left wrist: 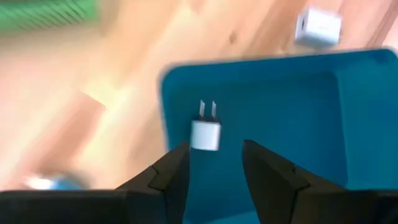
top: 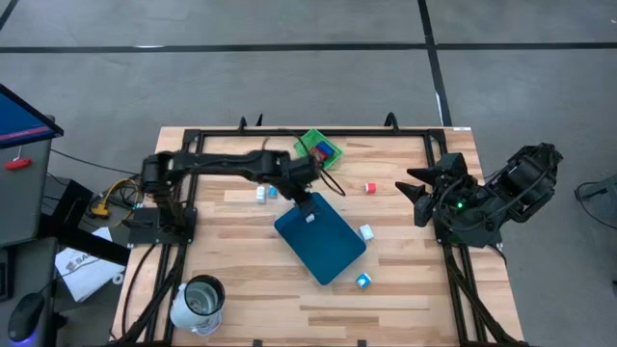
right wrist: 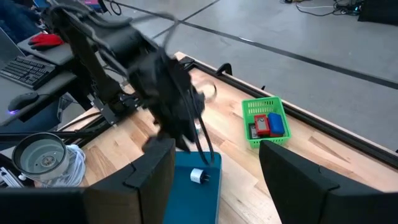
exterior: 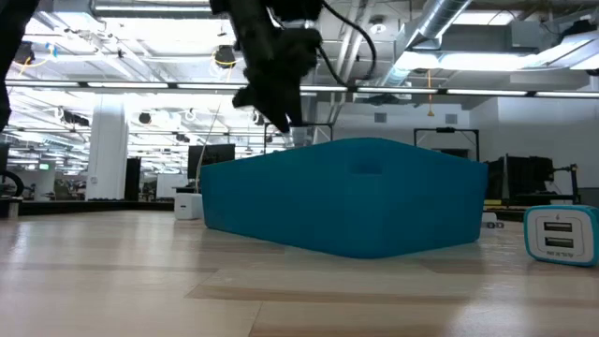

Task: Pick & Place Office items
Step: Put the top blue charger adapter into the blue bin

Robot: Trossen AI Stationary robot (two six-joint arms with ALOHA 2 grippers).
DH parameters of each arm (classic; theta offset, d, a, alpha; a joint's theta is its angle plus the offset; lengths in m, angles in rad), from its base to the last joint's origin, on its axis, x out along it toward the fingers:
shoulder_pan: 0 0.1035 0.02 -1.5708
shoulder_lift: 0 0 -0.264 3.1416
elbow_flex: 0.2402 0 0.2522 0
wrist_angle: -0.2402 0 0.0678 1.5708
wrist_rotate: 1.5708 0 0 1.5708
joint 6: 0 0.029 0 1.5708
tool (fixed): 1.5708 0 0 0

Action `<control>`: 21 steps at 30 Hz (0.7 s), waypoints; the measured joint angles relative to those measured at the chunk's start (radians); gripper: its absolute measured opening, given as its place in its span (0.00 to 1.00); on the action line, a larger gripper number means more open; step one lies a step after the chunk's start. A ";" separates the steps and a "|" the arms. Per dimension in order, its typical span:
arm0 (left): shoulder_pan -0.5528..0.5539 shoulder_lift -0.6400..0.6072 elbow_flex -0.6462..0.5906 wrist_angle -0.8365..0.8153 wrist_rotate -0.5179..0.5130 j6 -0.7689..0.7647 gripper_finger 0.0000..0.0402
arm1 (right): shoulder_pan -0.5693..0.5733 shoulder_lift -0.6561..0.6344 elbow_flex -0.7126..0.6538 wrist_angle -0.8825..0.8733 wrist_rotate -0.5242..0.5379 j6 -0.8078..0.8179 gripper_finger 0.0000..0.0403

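Note:
A white plug block lies flat on the teal board, near the board's far corner; it also shows in the high view and the right wrist view. My left gripper hangs just above and short of it, open, with nothing between the fingers; the low view shows this gripper above the board. Other office items lie on the wood: white-and-blue blocks and a red piece. My right gripper waits open, raised at the table's right edge.
A green mesh basket with red and blue pieces stands at the table's far edge. A metal cup sits at the near left corner. A black frame rims the table.

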 joint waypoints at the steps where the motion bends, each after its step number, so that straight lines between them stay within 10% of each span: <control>1: 0.009 -0.029 0.000 -0.027 -0.015 0.016 0.35 | 0.000 0.000 0.000 0.000 0.000 0.000 0.56; 11: 0.108 -0.219 -0.160 -0.233 -0.175 -0.349 0.44 | 0.000 0.010 0.000 0.000 0.004 0.010 0.56; 21: 0.128 -0.254 -0.399 0.151 -0.015 -0.484 0.52 | -0.006 0.017 0.000 0.000 0.018 0.001 0.56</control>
